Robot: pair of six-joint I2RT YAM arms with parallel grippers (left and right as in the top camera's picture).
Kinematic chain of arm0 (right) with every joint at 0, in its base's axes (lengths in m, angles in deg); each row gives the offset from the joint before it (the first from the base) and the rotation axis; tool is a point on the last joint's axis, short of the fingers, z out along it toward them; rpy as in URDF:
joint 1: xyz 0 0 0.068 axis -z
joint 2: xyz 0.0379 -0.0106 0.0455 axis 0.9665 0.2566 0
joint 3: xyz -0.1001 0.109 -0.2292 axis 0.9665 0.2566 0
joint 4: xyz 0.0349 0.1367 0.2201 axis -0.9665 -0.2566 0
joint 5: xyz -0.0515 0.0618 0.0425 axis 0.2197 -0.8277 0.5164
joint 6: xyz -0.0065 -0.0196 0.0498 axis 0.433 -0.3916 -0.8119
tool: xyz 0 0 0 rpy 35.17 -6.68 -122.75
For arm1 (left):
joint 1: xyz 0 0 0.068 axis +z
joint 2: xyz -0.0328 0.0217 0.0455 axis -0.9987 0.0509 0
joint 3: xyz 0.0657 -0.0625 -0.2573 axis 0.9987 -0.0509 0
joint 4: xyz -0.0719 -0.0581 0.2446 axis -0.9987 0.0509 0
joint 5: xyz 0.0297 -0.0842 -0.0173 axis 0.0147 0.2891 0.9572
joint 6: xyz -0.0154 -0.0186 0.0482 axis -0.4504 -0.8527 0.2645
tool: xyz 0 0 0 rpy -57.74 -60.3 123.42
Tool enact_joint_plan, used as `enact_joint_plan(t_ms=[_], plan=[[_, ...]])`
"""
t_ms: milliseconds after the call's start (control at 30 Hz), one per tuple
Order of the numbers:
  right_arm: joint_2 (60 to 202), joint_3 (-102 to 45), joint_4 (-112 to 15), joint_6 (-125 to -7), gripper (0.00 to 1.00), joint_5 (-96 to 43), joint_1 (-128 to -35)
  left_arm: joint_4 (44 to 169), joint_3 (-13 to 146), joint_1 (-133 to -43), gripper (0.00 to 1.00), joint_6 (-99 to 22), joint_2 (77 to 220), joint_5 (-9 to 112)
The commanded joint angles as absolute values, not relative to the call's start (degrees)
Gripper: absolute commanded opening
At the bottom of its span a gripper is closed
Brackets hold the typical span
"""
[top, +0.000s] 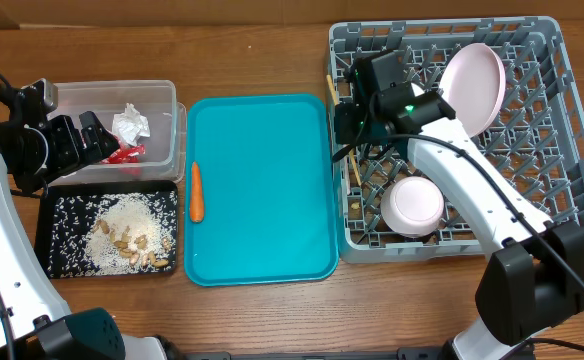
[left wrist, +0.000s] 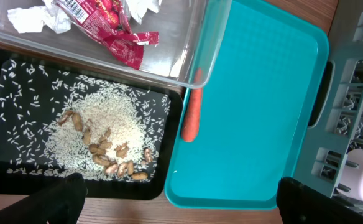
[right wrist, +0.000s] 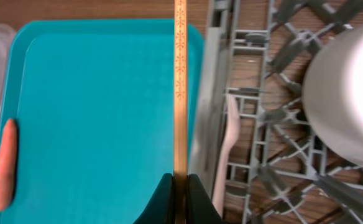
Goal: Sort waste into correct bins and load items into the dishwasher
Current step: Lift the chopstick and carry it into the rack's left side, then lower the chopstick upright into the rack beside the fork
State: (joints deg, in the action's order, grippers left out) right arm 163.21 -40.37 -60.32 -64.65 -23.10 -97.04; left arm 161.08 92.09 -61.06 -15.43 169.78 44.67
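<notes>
Right fingers (right wrist: 161, 202) clamped on chopstick (right wrist: 180, 93) | left fingers (left wrist: 66, 202) wide apart | wrapper (left wrist: 107, 28) barcode unreadable

Wooden chopstick (right wrist: 180, 93), glossy plastic teal tray (top: 262, 190)

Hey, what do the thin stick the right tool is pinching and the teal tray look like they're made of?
Chopstick: probably wood or bamboo; pale tan, matte, with small stamped motifs along it. Teal tray: likely moulded plastic; smooth, uniform colour, soft sheen, rounded raised rim.
</notes>
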Motion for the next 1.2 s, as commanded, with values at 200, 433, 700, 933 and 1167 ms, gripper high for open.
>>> enact_joint_plan(t_ms=[200, 433, 700, 933, 1167], plan=[[162.1, -40.3, -60.5, -66.2, 0.04, -21.1, -95.7, 161.0, 93.1, -60.9, 1.0, -15.8, 169.6, 44.3], [163.0, -40.3, -60.6, -67.5, 0.04, -19.9, -95.6, 161.0, 93.1, -60.9, 1.0, -15.7, 169.6, 44.3], [163.2, -40.2, -60.8, -67.5, 0.04, -19.2, -95.6, 161.0, 93.1, -60.9, 1.0, -15.8, 169.6, 44.3], [163.2, -40.2, -60.8, -67.5, 0.04, -18.4, -95.6, 161.0, 93.1, -60.9, 1.0, -15.7, 169.6, 44.3], [163.4, -40.2, -60.8, -67.5, 0.04, -18.4, -95.6, 161.0, 93.1, -60.9, 1.0, -15.8, 169.6, 44.3]])
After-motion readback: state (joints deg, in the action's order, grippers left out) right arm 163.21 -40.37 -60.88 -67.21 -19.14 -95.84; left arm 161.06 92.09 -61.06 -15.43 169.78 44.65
